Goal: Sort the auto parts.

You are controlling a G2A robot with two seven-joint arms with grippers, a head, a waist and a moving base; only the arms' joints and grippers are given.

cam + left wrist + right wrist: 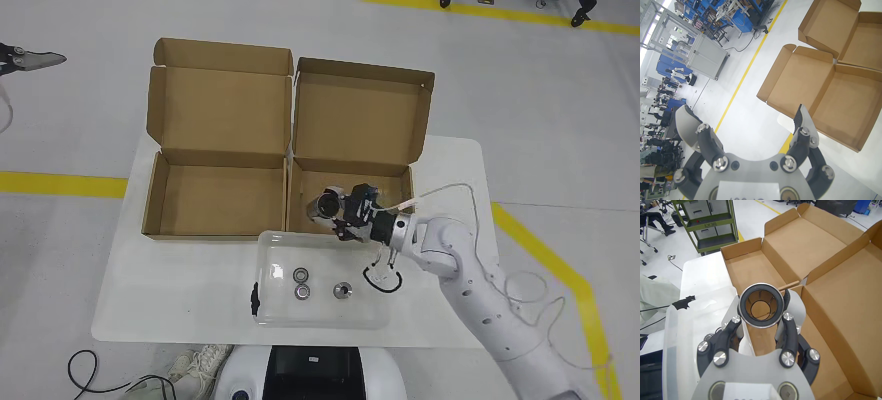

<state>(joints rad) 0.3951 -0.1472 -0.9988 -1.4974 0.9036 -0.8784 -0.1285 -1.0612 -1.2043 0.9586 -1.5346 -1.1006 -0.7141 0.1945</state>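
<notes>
My right gripper (335, 207) is shut on a metal cylinder bearing (322, 206) with a black rim and holds it just above the front left part of the right cardboard box (385, 180). In the right wrist view the bearing (762, 305) sits clamped between both fingers, its bore facing the camera. A clear plastic tray (270, 243) in front of the boxes holds three small round parts (301, 272). The left cardboard box (215, 195) has nothing in it. My left gripper (743, 110) hangs open over the floor, left of the table, with nothing between its fingers.
A black cable hangs from my right gripper beside the tray's right end. Both box lids stand open toward the back. The table's right part has free room. A green shelf cart (711, 224) stands on the floor beyond the table.
</notes>
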